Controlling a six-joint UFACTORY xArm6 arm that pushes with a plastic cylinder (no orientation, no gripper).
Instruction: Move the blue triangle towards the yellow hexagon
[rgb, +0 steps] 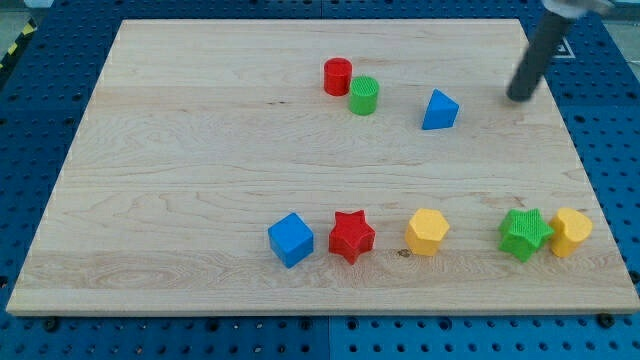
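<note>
Rod tilted at the board's upper right, blue triangle just to its left

My tip rests on the wooden board near its right edge, with the dark rod rising from it and leaning toward the view's top right, where it leaves the frame. The tip touches nothing and holds nothing; it is a bare rod end.

Nearest to it is the blue triangle, a little to the tip's left and slightly lower, with a clear gap between them. Farther left of the tip sit the green cylinder and the red cylinder, touching each other.

Well below the tip, along the view's bottom, runs a row: the yellow block and the green star side by side almost beneath it, then the yellow hexagon down and to the left, the red star, and farthest off the blue cube
</note>
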